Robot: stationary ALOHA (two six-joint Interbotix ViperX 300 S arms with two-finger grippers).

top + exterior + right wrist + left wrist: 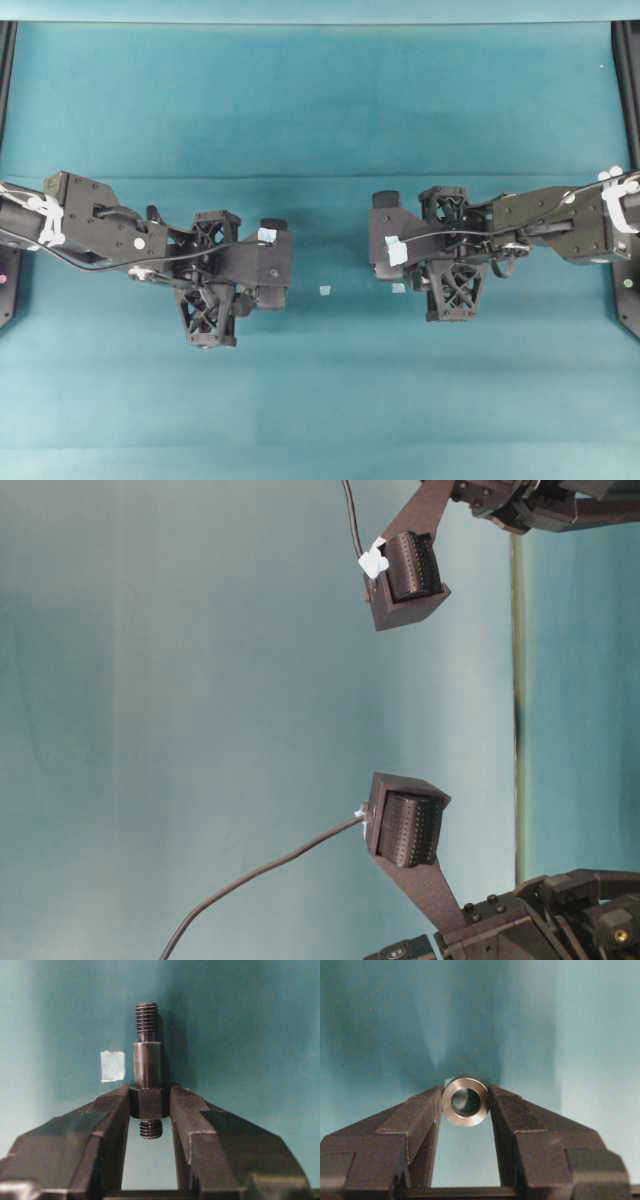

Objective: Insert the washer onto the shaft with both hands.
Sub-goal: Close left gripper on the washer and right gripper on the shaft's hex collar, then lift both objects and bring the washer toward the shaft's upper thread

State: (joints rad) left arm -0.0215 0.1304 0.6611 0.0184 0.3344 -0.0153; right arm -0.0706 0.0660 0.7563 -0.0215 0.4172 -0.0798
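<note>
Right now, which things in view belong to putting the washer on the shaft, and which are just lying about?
Part of the job:
washer, pinched in the left gripper
shaft, clamped at its hex section by the right gripper

Just lying about:
pale tape square beside the shaft
second tape bit on the teal table

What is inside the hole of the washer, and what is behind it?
The hole of the washer holds nothing; the teal table shows through it. The left gripper clamps it at both sides. Around it lies teal table; the same table lies behind the ring.
</note>
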